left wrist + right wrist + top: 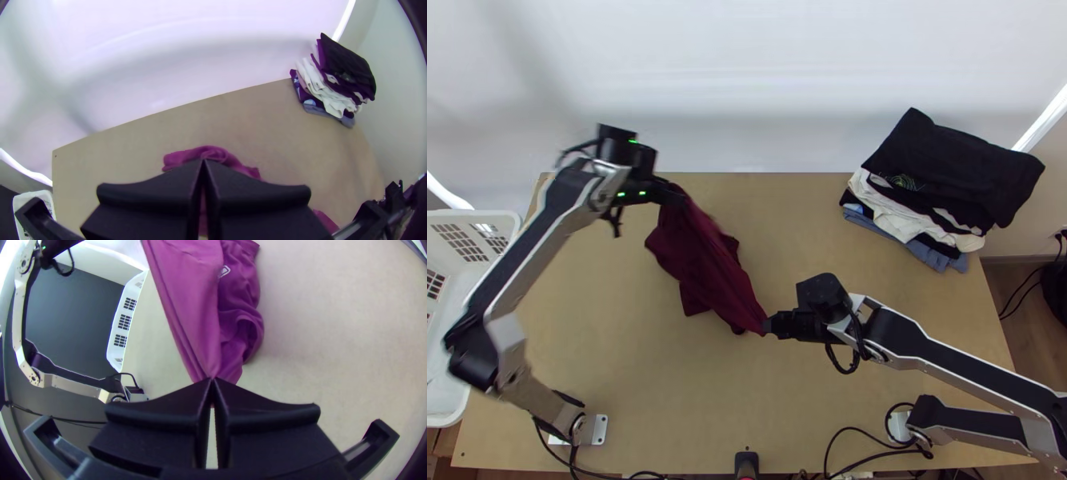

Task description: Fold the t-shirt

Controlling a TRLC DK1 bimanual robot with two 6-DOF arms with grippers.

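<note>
While both grippers have cloth in them, I log the job as at its opening stage: stretching and straightening, with the actual folding not begun, in my judgement. The dark red, soft-fabric t-shirt (707,260) lies left of the middle of the light wooden table (667,392), drawn out on a slant from far left to near right. It is not spread: a taut, creased band runs between the two holds, and looser cloth bunches along it.

Left gripper, wide flat black fingers (204,162): together, clamped on the shirt's far end, close to the table's far edge. Right gripper, same build (212,380): together, pinching a gathered point at the shirt's near right end. I cannot tell which part of the garment, hem, sleeve or shoulder, either one has.

To the far right stands a stack of folded clothes (951,172), black on top with white and blue layers below; a white plastic basket (483,218) sits at the left edge.

Next move, as I judge it: I keep light tension, bring both ends down evenly and lay the shirt flat before letting go, then look for a proper edge to fold from. Risk noted: too hard a pull could slip the small right-hand pinch, and lowering it twisted would leave a bunched strip.
</note>
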